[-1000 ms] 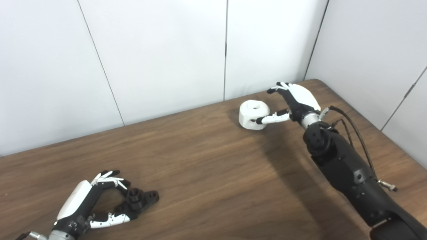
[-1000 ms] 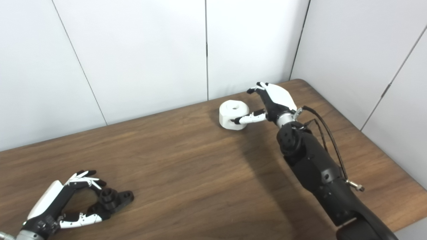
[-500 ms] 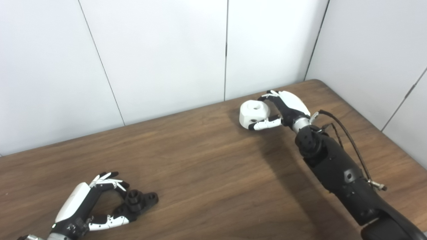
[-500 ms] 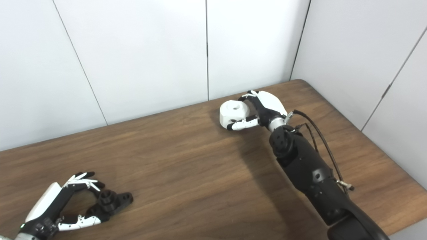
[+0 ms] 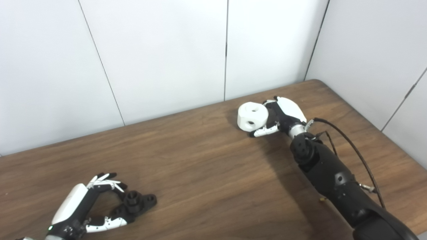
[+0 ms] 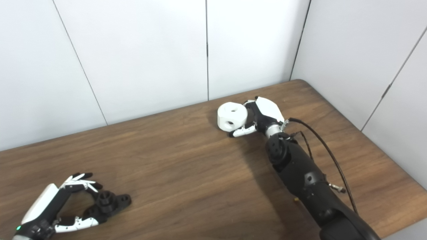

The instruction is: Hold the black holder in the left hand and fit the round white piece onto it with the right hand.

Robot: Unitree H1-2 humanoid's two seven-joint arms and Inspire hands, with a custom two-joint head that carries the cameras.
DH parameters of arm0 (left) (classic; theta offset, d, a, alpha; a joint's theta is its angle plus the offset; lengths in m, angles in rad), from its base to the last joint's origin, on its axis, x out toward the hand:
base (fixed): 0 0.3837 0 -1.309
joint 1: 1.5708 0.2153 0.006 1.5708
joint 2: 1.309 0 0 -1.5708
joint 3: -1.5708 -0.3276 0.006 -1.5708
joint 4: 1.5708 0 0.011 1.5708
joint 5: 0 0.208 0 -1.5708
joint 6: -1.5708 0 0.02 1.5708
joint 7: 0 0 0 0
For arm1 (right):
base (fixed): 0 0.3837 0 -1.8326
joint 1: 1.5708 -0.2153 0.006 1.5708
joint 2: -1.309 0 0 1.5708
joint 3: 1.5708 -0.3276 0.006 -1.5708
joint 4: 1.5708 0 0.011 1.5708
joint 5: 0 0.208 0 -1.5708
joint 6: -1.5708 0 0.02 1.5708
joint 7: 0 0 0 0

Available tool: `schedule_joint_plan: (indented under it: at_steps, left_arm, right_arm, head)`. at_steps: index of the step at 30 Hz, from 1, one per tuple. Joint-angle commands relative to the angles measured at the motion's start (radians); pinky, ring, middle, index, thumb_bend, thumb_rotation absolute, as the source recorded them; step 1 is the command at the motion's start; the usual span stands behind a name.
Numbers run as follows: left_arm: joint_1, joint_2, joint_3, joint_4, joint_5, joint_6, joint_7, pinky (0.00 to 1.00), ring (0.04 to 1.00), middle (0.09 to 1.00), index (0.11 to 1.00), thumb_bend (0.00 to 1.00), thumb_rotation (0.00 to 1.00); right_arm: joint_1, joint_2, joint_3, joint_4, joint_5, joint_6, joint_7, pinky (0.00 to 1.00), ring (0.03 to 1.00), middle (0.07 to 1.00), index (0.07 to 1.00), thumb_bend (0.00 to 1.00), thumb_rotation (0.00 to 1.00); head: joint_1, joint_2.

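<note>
Holder (image 5: 136, 204) lies flat on the worktop (image 5: 206, 166) at the lower left of the frame, its post pointing up so the piece can drop over it. Left hand (image 5: 78, 208) cups it, fingers (image 5: 103, 178) apart on either side; whether they truly clamp it cannot be told. White piece (image 5: 252, 116) sits at the upper right, tilted, one hole facing the camera. Right hand (image 5: 283, 115) has its fingers closed on it from the side, likely to leave the bore free for fitting.
</note>
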Motion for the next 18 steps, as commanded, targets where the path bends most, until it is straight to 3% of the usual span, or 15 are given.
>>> schedule_joint_plan:
  at_steps: [1, 8, 18]
  left_arm:
    - [-0.026, 0.018, 0.016, -0.032, -0.025, -0.019, 0.009, 1.00, 0.915, 0.717, 0.482, 0.52, 0.04]
    - [-0.027, 0.012, 0.011, -0.031, -0.021, -0.007, 0.003, 1.00, 0.921, 0.719, 0.482, 0.52, 0.04]
    - [-0.032, 0.008, 0.011, -0.022, -0.020, -0.008, 0.003, 1.00, 0.917, 0.718, 0.482, 0.52, 0.04]
  right_arm:
    - [-0.051, -0.024, -0.005, -0.019, -0.019, -0.038, -0.036, 1.00, 0.974, 0.805, 0.495, 0.56, 0.17]
    - [-0.051, -0.039, -0.007, -0.047, -0.025, -0.067, -0.025, 1.00, 0.976, 0.803, 0.485, 0.52, 0.15]
    - [-0.043, -0.045, -0.012, -0.118, -0.043, -0.025, 0.020, 1.00, 0.968, 0.808, 0.486, 0.52, 0.16]
  head:
    - [0.000, 0.001]
    - [-0.008, -0.003]
    - [-0.010, -0.002]
